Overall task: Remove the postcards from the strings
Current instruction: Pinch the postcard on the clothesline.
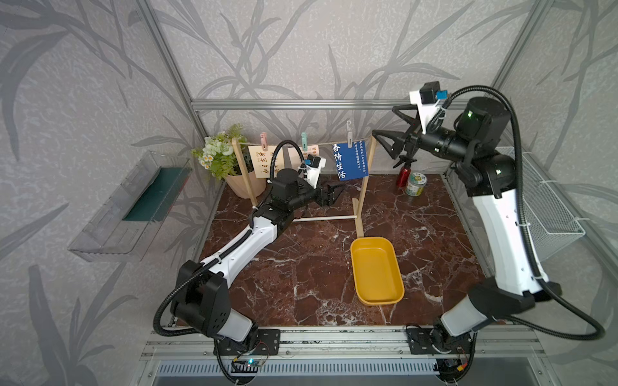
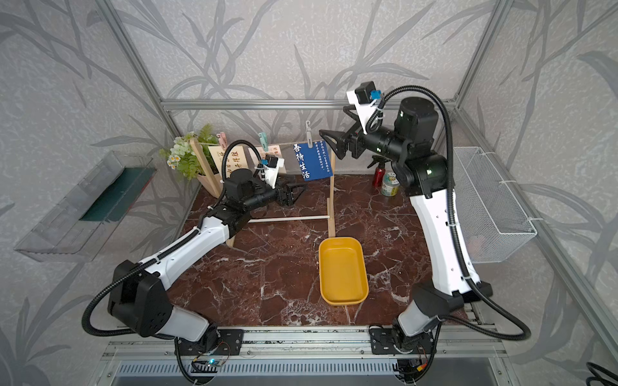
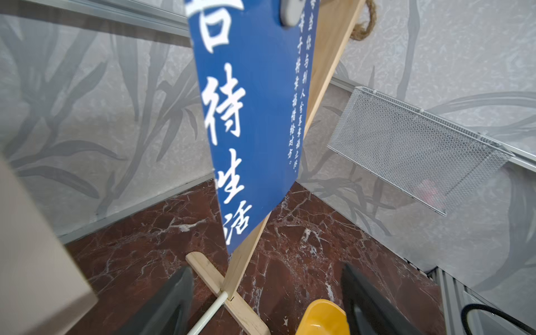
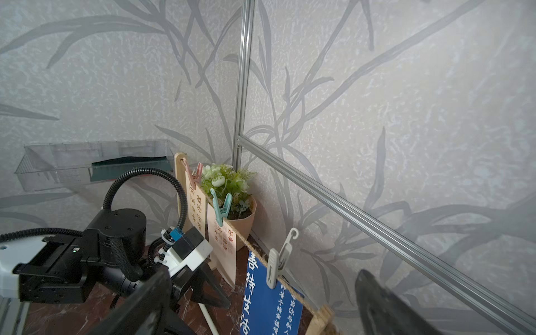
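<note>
Three postcards (image 2: 312,162) on one jute twine (image 4: 245,241) — one cream card (image 1: 259,161), one pale pink card (image 4: 223,252), one dark blue card (image 1: 351,162). Three clothespegs (image 1: 304,140): pink, teal, grey. Two wooden posts (image 1: 365,187), one yellow tray (image 1: 354,267), one red spray bottle (image 1: 403,175), one tin can (image 1: 415,183), one potted plant (image 1: 220,155), one mesh basket (image 1: 548,207).

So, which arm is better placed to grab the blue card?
Probably left: the left gripper is open just below the blue card; the right gripper is open higher, by the string.
</note>
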Controlling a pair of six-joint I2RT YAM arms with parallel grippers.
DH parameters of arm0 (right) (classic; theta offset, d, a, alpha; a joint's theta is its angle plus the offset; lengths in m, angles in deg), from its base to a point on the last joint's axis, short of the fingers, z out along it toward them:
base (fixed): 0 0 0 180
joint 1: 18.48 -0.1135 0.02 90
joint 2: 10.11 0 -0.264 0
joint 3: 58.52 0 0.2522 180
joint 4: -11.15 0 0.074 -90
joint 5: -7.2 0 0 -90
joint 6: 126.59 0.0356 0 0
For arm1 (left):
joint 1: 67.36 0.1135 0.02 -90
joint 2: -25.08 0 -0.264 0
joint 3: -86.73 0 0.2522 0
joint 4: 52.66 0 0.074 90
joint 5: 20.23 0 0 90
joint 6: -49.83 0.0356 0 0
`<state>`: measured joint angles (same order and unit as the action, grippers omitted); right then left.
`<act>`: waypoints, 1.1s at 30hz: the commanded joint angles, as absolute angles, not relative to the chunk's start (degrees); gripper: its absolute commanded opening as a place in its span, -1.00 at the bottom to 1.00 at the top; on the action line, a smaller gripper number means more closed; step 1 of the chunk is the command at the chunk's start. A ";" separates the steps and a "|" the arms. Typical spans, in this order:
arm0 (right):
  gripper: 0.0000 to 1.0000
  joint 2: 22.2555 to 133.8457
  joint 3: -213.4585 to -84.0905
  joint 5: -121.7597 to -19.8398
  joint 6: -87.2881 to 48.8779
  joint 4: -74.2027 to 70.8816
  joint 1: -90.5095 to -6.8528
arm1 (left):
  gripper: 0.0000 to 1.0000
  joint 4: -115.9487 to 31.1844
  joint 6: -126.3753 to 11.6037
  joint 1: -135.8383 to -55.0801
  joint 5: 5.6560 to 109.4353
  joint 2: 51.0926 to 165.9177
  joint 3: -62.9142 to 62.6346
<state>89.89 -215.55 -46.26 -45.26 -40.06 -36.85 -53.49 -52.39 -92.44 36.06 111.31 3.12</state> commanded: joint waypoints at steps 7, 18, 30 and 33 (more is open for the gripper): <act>0.97 107.00 -231.94 -40.20 -39.55 -45.65 -37.87 | 0.61 -52.80 -51.09 -92.81 32.24 116.70 -3.57; 0.98 113.04 -236.52 -45.25 -37.62 -42.35 -38.43 | 0.23 -52.30 -49.72 -92.31 34.87 120.05 -5.94; 0.99 115.83 -238.10 -44.85 -40.94 -45.09 -38.43 | -0.44 -50.79 -47.66 -91.84 36.06 121.51 -8.15; 0.99 116.65 -237.89 -44.09 -41.68 -45.64 -38.46 | -0.56 -51.11 -47.54 -91.73 36.21 121.28 -7.71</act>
